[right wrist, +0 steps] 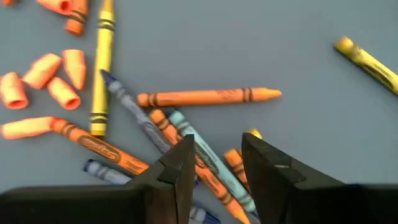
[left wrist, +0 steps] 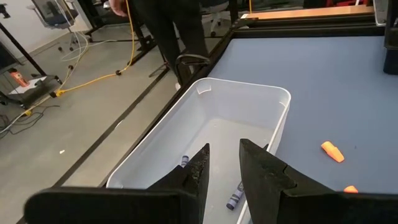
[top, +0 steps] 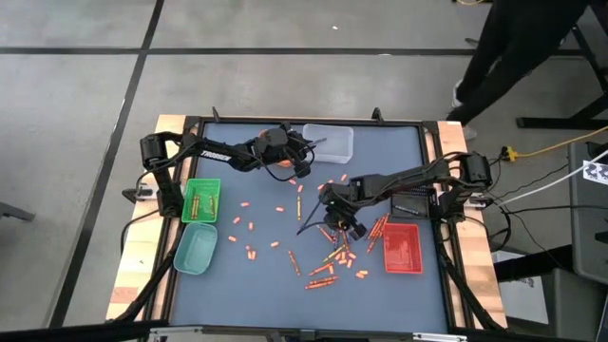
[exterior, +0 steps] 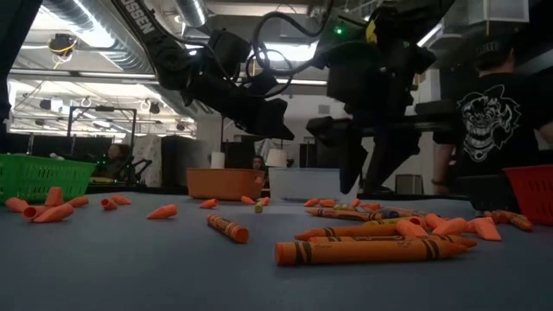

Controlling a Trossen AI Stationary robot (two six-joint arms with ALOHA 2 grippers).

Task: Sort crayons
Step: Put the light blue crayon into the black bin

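right jaws hang parted, empty, above the crayons (right wrist: 208,96); left jaws likewise over the clear tray (left wrist: 273,99).

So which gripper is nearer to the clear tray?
The left gripper: it hovers beside the clear tray, at the table's far edge. The right gripper is apart, above the crayons.

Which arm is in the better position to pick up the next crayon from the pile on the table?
Probably the right. The right gripper hangs open directly over the crayon pile. The left gripper is open above the clear tray at the table's far edge, away from the pile, so it would have farther to travel.
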